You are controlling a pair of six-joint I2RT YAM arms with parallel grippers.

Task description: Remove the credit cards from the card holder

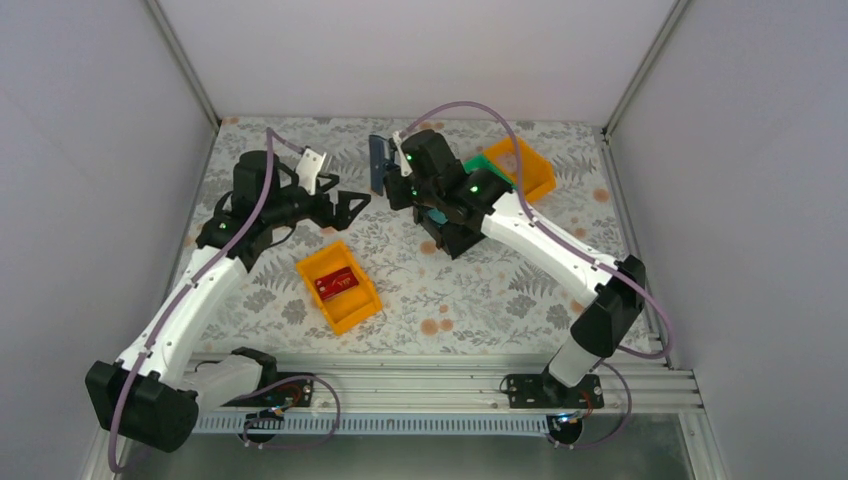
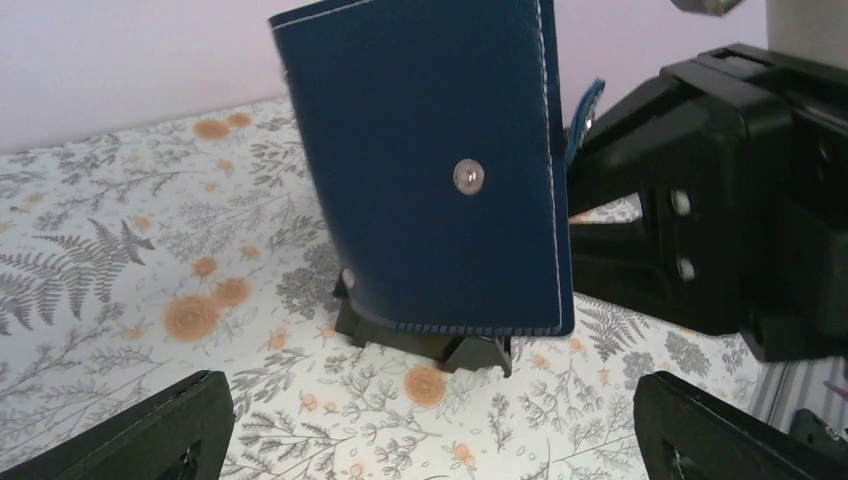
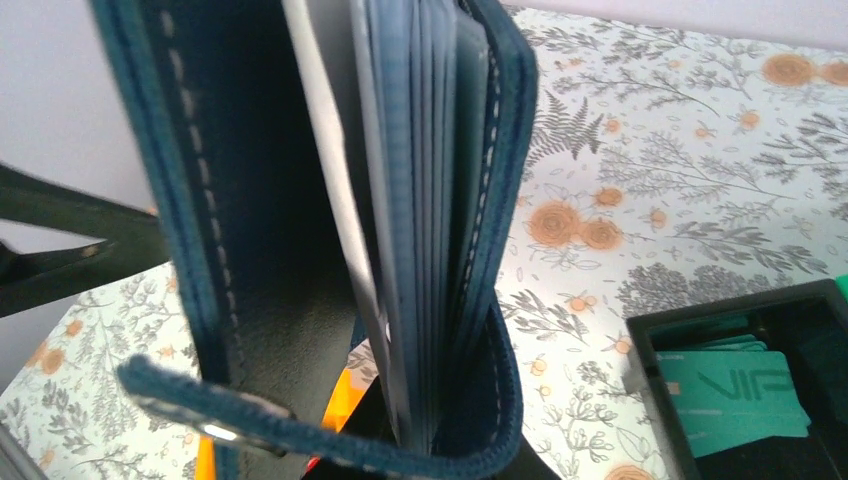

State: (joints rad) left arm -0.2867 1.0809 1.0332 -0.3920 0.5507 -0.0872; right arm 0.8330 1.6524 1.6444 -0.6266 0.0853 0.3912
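Note:
My right gripper [image 1: 392,190] is shut on the lower edge of the dark navy card holder [image 1: 379,163] and holds it upright above the table. In the left wrist view the card holder [image 2: 430,170] shows its closed outer face with a snap. In the right wrist view the card holder [image 3: 420,200] gapes open, with blue sleeves and a pale card edge [image 3: 330,210] inside. My left gripper [image 1: 352,208] is open and empty just left of it, its fingers [image 2: 150,430] wide apart. A red card [image 1: 335,283] lies in an orange bin [image 1: 352,312]. A teal card [image 3: 740,400] lies in the black bin [image 3: 650,340].
A green bin [image 1: 492,168] and a second orange bin [image 1: 540,180] stand at the back right behind the right arm. The black bin [image 1: 455,240] sits under the right wrist. White walls close the table in at the back and both sides.

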